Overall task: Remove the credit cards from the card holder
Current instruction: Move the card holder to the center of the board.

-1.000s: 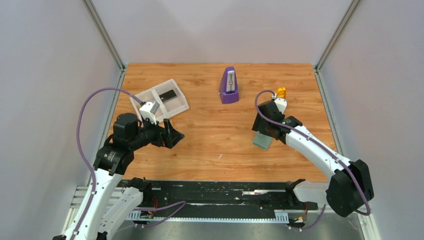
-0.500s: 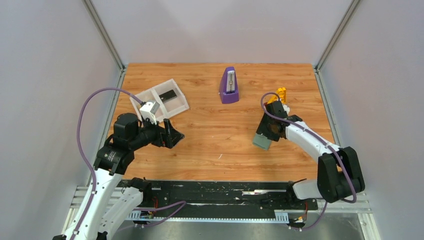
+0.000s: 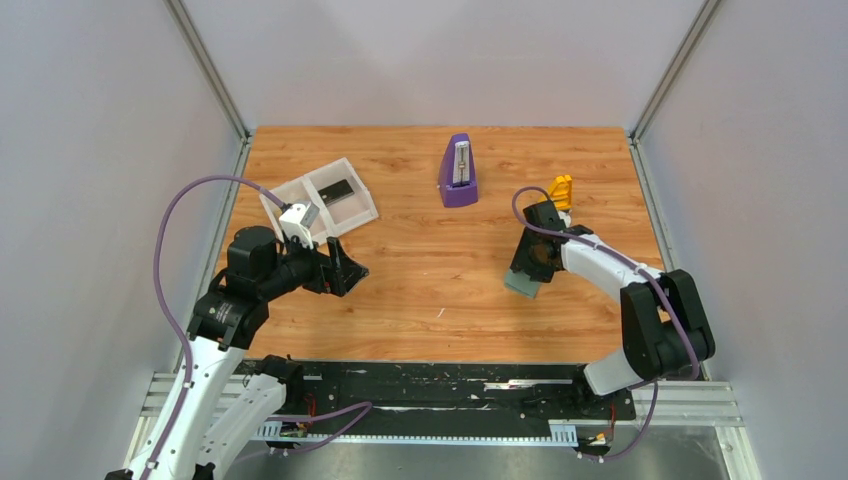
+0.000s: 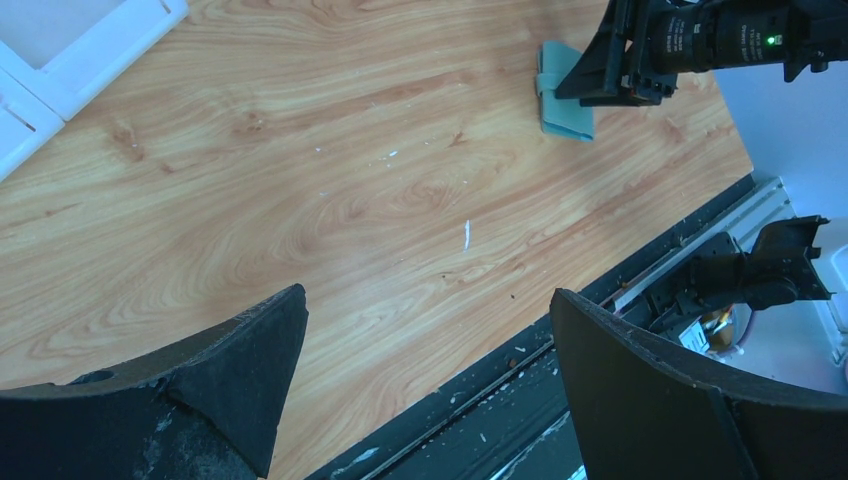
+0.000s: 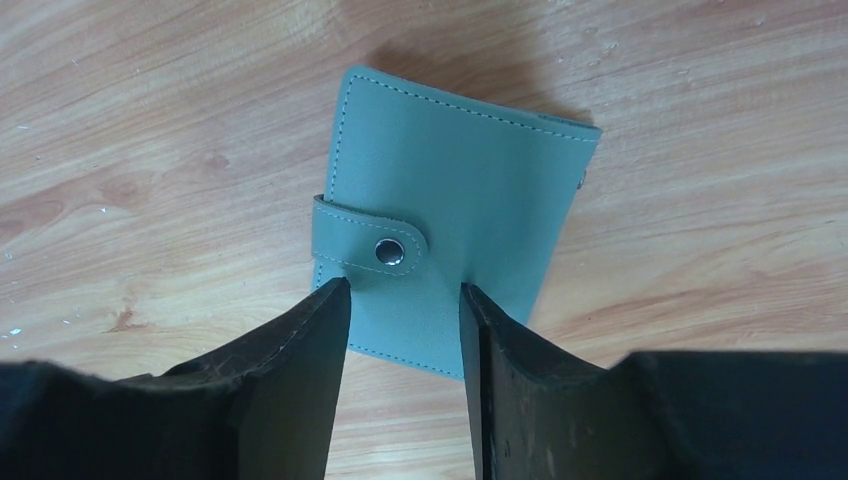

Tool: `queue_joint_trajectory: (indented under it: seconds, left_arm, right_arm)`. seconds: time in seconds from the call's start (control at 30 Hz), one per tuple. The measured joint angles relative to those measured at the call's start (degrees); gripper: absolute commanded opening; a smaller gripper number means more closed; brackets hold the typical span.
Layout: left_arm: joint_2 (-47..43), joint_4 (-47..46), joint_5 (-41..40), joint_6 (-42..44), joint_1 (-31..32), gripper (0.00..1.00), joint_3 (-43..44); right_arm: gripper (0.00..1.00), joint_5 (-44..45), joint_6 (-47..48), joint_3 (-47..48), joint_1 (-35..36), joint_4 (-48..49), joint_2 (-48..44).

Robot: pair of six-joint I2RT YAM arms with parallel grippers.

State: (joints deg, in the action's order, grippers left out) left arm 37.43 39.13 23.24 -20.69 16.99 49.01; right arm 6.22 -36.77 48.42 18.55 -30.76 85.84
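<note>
Over the last second the right arm has folded its elbow back toward its base, and the right pincer (image 5: 405,290) has drawn in over the card holder (image 5: 470,170) with its jaws narrowing. They are part-way together but apart, clamped on nothing. On the near left, the left pincer (image 4: 425,300) hangs above bare bench (image 3: 420,270) with its jaws spread wide and nothing between them. It looks parked out of the way, while its camera keeps a view of the holder far off to its right. In the right wrist view the pale teal holder lies flat on the bench, directly under and just ahead of the right pincer's tips. It is shut like a book, and its strap tab (image 5: 375,245) is snapped down just ahead of the left finger. The two tips stand over the holder's near edge on either side of the strip below the strap. Most likely this lines them up to nip that edge or the strap, since the holder must be unsnapped and opened before any card can come out. No credit card shows at the holder, so what is inside cannot be told. Beyond the left pincer sits the white tray (image 3: 285,195). A dark flat card (image 3: 340,188) lies in the tray's farther compartment, probably one card already set aside. Farther still stand a purple metronome (image 3: 458,172) and, just beyond the right pincer, a small orange object (image 3: 561,187), neither of them touched.
</note>
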Motion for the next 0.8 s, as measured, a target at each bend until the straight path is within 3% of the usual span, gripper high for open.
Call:
queue_joint_trajectory:
  seconds: [0.6,0.8]
  left_arm:
    - [0.26,0.0,0.22,0.0,0.0,1.0,0.0]
    - [0.74,-0.07,0.28,-0.02,0.0,1.0,-0.02]
  right_arm:
    - [0.43,0.92,0.74,5.92,0.0,-1.38,5.44]
    - [0.16,2.1,2.27,5.79,0.0,-1.27,5.57]
